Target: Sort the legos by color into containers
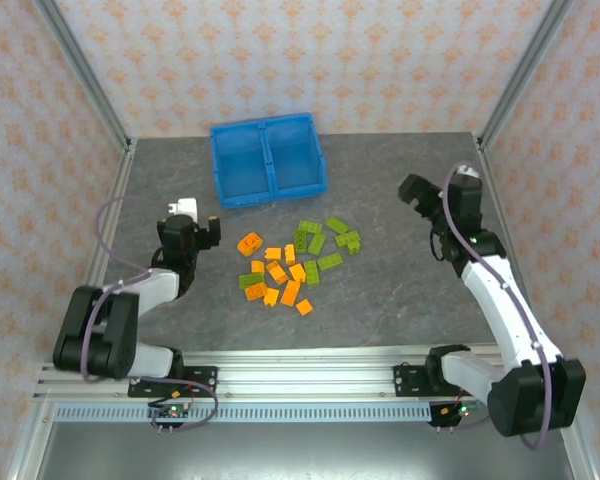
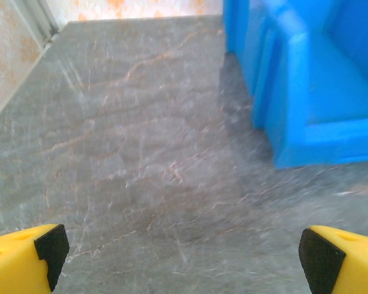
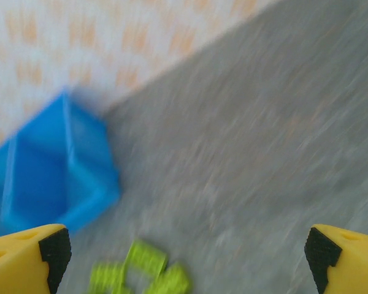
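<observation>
Two compartments of the blue bin (image 1: 270,197) stood unfilled at the far side of the counter (image 1: 410,300) in the top view. The legos (image 1: 290,262) lay heaped just in front of it, orange bricks (image 1: 249,243) mostly left, green bricks (image 1: 311,240) mostly right. The left jaws hung wide apart beside the heap's left edge, holding nothing. The right jaws stood equally wide and unladen, well to its right.

From the left wrist, we noted both pads (image 2: 49,248) spread to the frame's edges, bare counter between them and the bin's corner (image 2: 306,116) ahead on the right.

The right wrist picture was blurred. The jaws gaped, with green bricks (image 3: 141,272) low between them and the bin (image 3: 55,171) beyond.

We judged the first pick pending. Each arm should take the colour nearer it, start with a brick at the heap's fringe, straddle its short sides squarely, lift one at a time, and keep one colour per compartment.
</observation>
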Available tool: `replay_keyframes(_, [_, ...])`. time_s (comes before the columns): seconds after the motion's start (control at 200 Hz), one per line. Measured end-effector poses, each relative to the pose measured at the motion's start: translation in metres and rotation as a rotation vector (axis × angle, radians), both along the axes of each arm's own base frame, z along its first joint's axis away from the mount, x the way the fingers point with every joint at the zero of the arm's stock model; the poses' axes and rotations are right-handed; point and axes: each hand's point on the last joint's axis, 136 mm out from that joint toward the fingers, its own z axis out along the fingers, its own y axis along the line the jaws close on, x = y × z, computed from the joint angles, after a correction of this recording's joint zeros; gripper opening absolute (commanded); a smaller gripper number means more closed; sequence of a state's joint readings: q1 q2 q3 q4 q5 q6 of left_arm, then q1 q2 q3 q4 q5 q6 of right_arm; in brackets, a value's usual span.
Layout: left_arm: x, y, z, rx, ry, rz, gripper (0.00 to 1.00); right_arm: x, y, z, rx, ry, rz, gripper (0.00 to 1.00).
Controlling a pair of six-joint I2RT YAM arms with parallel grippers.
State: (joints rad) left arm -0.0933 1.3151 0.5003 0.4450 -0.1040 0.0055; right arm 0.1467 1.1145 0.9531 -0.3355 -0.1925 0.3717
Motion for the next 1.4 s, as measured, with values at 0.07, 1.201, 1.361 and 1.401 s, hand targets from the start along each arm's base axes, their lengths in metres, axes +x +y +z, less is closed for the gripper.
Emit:
replay_keyframes(0.07, [0.001,-0.011,0.042,-0.021,-0.058,-0.018,1.0,-0.01,0.034,-0.031,0.021,0.157,0.122,0.99])
replay_keyframes(1.201, [-0.15,-0.209,0.115,-0.093,0.504,-1.06,1.0,0.009,0.13,-0.192,-0.29,0.562,0.425,0.34])
replay_keyframes(1.361, [-0.168,-0.217,0.092,-0.047,0.527,-1.22,1.0,0.007,0.128,-0.184,-0.295,0.556,0.43,0.47])
replay_keyframes(1.401, [-0.169,-0.217,0.087,-0.039,0.528,-1.239,1.0,0.006,0.128,-0.177,-0.297,0.544,0.437,0.64])
